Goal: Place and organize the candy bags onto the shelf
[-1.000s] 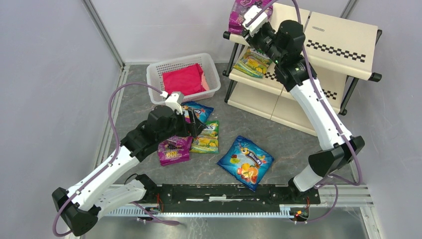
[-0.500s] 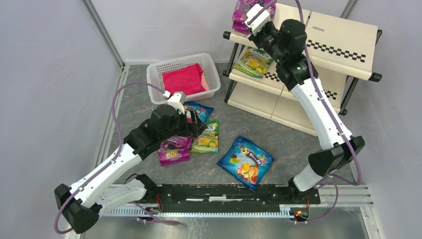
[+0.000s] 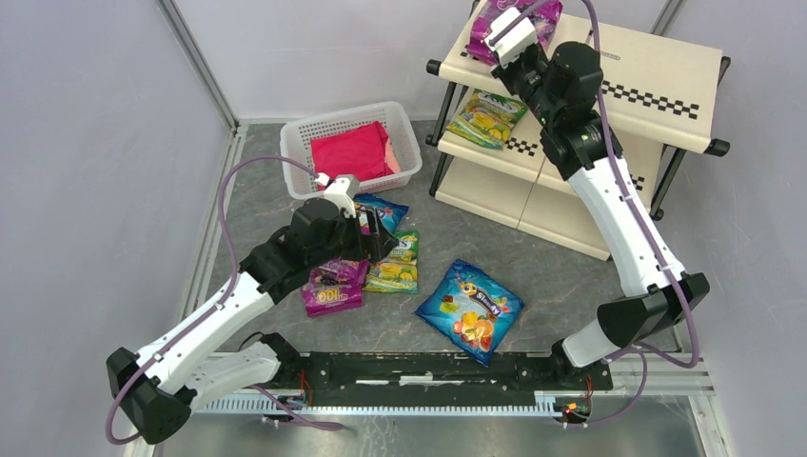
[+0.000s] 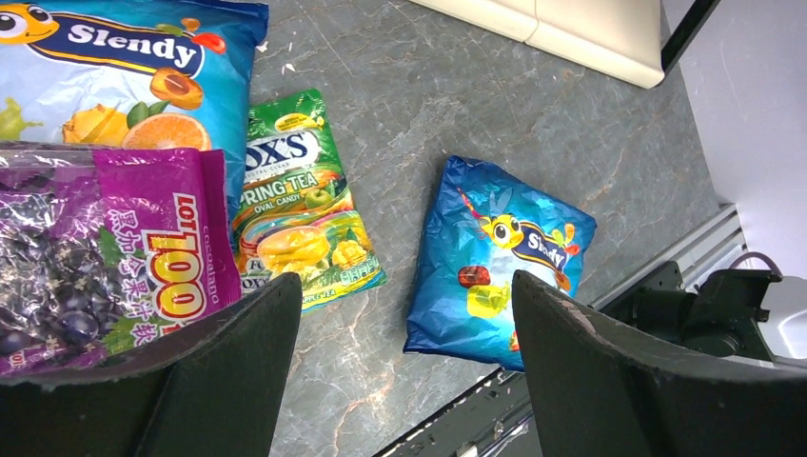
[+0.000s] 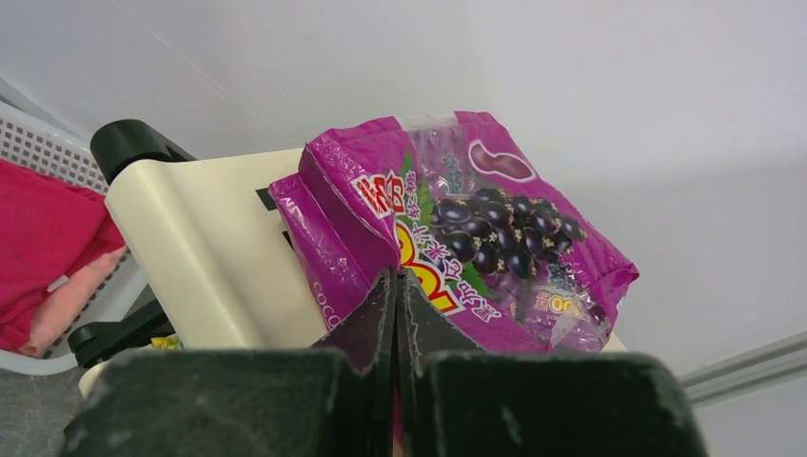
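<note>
My right gripper (image 5: 395, 286) is shut on the near edge of a magenta grape candy bag (image 5: 457, 238) and holds it over the top tier of the cream shelf (image 3: 657, 81); the bag (image 3: 519, 19) sits at the tier's far left end. A green-yellow bag (image 3: 485, 116) lies on the middle tier. My left gripper (image 4: 404, 314) is open, low over the floor bags: a magenta grape bag (image 4: 95, 252), a green bag (image 4: 295, 200), a blue bag (image 4: 124, 86) and a separate blue bag (image 4: 500, 257) to the right.
A white lattice basket (image 3: 300, 138) holding a pink cloth (image 3: 357, 152) stands at the back left, next to the shelf's black leg (image 3: 442, 157). The black rail (image 3: 428, 367) runs along the near edge. Grey walls close in left and back.
My right gripper has carried the grape bag rightward along the shelf's top tier. My left arm has barely shifted.
</note>
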Robot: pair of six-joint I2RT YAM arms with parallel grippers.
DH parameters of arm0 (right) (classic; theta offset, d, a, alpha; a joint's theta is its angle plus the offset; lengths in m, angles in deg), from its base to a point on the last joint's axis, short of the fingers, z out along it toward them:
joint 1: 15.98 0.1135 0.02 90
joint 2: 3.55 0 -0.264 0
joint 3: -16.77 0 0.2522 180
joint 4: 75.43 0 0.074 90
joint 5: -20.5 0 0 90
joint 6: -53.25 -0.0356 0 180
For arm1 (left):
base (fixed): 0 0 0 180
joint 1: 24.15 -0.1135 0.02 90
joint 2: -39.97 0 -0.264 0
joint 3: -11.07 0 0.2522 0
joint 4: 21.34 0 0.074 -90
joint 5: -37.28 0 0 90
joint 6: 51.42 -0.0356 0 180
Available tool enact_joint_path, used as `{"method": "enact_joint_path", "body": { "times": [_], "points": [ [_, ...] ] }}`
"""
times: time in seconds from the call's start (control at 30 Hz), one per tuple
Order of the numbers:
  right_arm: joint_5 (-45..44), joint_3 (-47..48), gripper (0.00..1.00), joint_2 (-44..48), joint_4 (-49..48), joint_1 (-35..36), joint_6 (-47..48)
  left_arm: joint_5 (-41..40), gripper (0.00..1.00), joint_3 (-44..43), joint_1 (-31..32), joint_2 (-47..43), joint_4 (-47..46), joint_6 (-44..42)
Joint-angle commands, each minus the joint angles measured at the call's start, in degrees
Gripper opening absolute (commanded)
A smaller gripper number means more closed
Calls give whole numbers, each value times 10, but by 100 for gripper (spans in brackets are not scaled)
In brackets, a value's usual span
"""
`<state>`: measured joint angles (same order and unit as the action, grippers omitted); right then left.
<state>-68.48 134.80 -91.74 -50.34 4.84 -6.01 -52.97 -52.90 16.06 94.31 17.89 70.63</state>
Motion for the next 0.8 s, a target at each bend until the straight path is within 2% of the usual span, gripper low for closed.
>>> {"method": "enact_joint_path", "body": {
  "times": [0.0,0.27,0.37,0.53,0.57,0.63,0.67,0.77],
  "points": [
    [24,-1,0,12,-26,-2,6,11,87,-11,-2,-5,-24,-13],
    [82,-29,1,24,-32,-2,32,4,87,-11,-2,-14,-15,-13],
    [69,-52,0,40,-50,-4,38,4,87,-10,-2,-17,-13,-13],
    [63,-32,0,36,-37,-3,36,9,87,-10,-2,-16,-14,-13],
    [57,-30,5,39,-37,-3,32,9,87,-11,-2,-15,-14,-13],
    [50,-19,35,46,-26,-4,16,11,87,-10,-2,-18,-14,-11],
    [50,-10,44,50,-15,-3,6,11,87,-11,-2,-19,-14,-10],
    [47,3,59,78,16,0,-30,15,88,-7,-2,-22,-15,-6]
  ]
}}
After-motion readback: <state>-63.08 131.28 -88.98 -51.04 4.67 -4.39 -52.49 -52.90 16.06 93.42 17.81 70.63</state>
